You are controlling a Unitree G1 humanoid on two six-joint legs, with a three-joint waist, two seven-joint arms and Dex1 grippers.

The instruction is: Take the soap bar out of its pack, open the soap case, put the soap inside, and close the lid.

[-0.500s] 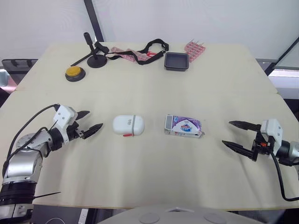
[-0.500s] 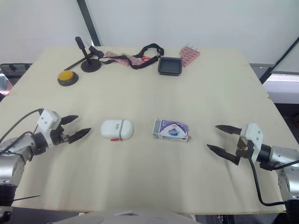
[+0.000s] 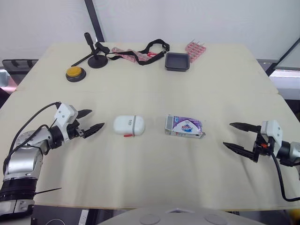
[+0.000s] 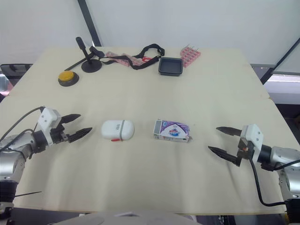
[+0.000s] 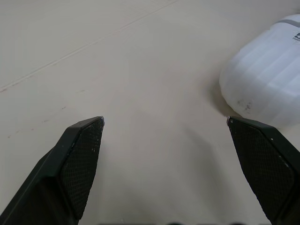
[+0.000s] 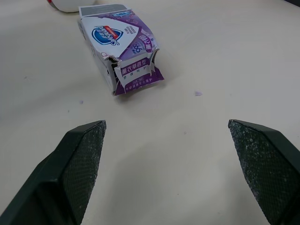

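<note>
We judge nothing done: soap pack (image 3: 184, 126) (end torn) unemptied, soap case (image 3: 129, 125) closed, left gripper (image 3: 96, 119) and right gripper (image 3: 227, 134) wide open, empty.

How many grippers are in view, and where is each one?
2. The left gripper, open, is just left of the white soap case; the right gripper, open, is right of the purple soap pack, apart from it.

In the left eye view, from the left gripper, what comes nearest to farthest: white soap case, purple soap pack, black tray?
1. White soap case, just beside the left gripper.
2. Purple soap pack, mid-table.
3. Black tray, far edge.
</note>
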